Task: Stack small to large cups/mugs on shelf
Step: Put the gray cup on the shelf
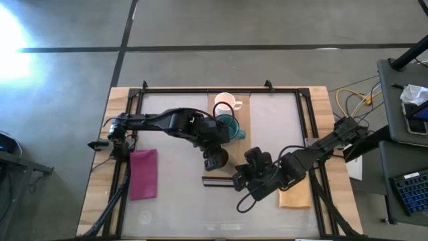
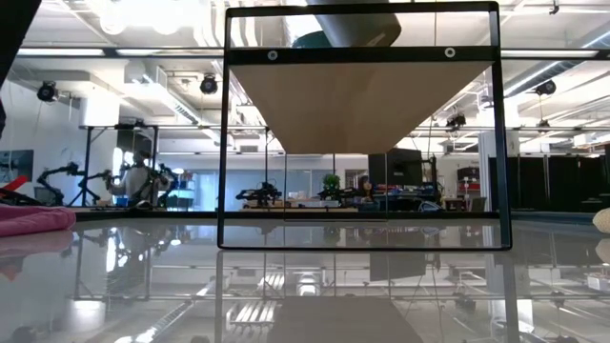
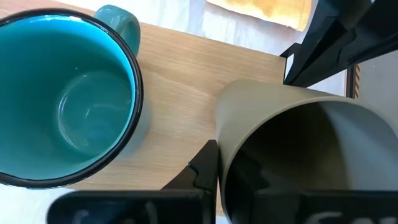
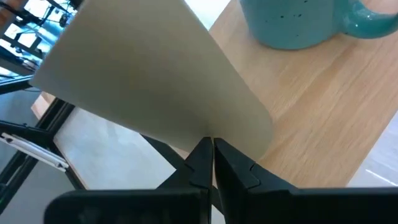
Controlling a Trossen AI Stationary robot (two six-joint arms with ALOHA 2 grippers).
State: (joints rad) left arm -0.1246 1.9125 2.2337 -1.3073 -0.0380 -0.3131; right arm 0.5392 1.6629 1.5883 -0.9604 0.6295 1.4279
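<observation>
The olive-brown cup [image 3: 292,155] is tilted over the light-wood shelf [image 3: 180,93], near its dark end [image 1: 219,181]. My left gripper [image 1: 215,159] is shut on it. The teal-green mug [image 3: 62,93] stands upright on the shelf beside it. The white mug [image 1: 226,102] stands behind the teal one, at the shelf's far end. My right gripper [image 4: 211,152] is shut, and its tips point at the cup's wall [image 4: 186,93] near the lower end. In the low view the shelf [image 2: 357,105] sits raised on a black frame. My left gripper holds the olive-brown cup by its wall at the rim [image 3: 227,143]. One finger [image 3: 205,171] lies on the outside; the other does not show. The cup sits tilted in the hold, with its mouth toward the wrist. My right gripper's shut tips are at the cup's wall; I cannot tell whether they touch it.
A pink cloth [image 1: 143,174] lies on the table's left side and an orange-yellow cloth [image 1: 294,197] on the right, under my right arm. A black frame [image 1: 304,120] runs round the work area. The two grippers are close together at the shelf's near end.
</observation>
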